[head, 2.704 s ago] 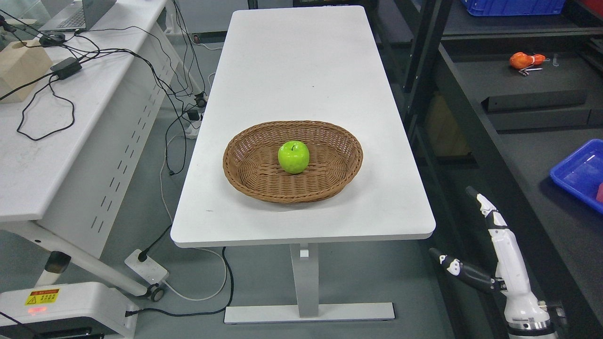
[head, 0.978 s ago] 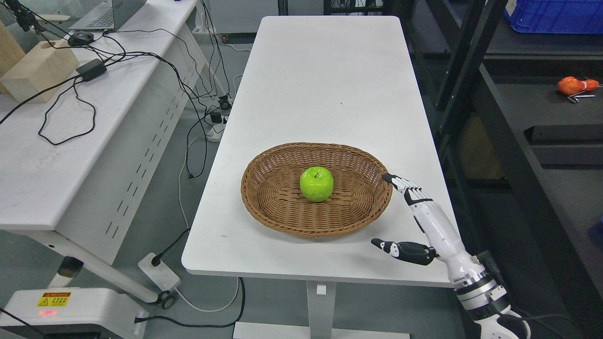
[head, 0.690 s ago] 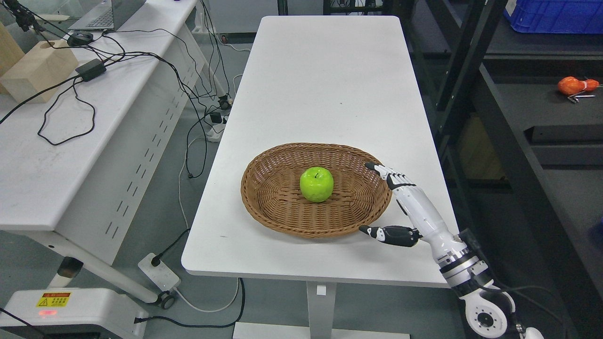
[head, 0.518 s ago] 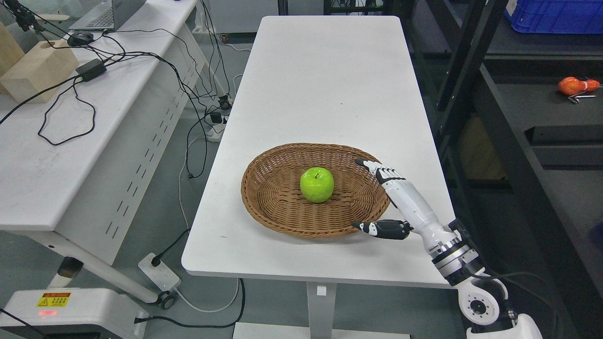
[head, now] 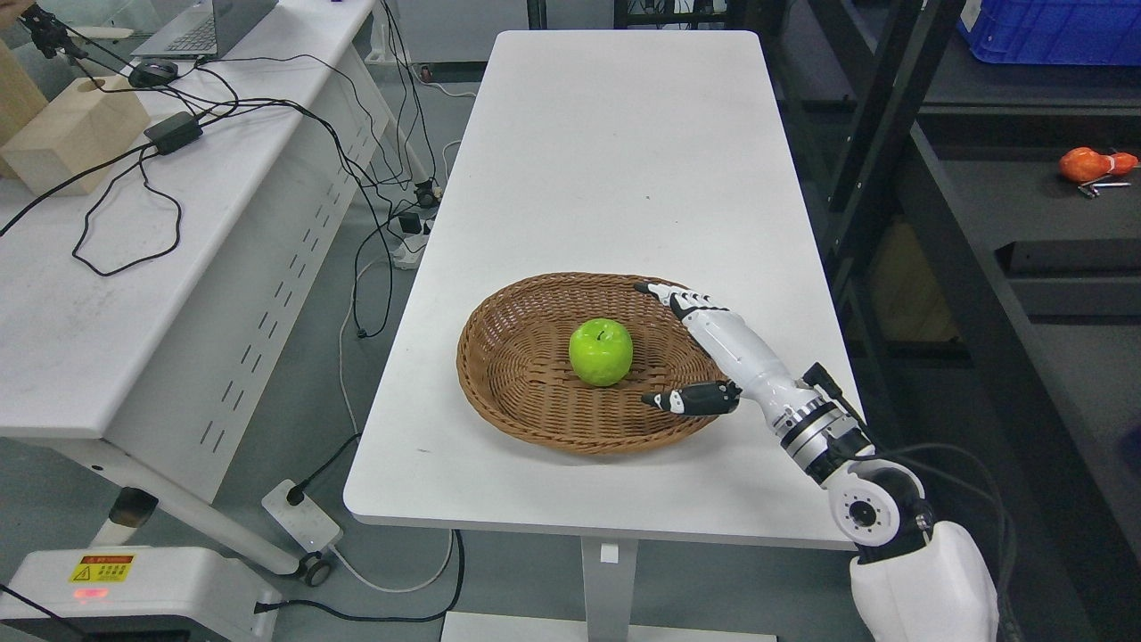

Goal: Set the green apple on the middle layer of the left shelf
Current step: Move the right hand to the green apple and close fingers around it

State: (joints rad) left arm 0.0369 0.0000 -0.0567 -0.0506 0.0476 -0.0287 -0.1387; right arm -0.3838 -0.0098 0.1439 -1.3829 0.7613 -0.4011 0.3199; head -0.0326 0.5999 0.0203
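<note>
A green apple [head: 601, 352] sits in the middle of a brown wicker basket [head: 499, 383] on the white table [head: 615, 152]. My right hand [head: 651, 346] comes in from the lower right and is over the basket's right part, just right of the apple. Its fingers [head: 677, 297] are stretched out and the thumb [head: 691, 399] is spread, so the hand is open and holds nothing. It is apart from the apple. The left arm is not in view.
A dark metal shelf unit [head: 891, 116] stands right of the table, with an orange object [head: 1087, 164] on one layer and a blue bin [head: 1052, 31] above. A white desk [head: 107, 267] with cables, a wooden block [head: 76, 134] and a laptop stands at the left.
The camera shifted after the earliest frame. My right hand rose from beside the table, moved left over the basket rim and now reaches in next to the apple. The apple has not moved.
</note>
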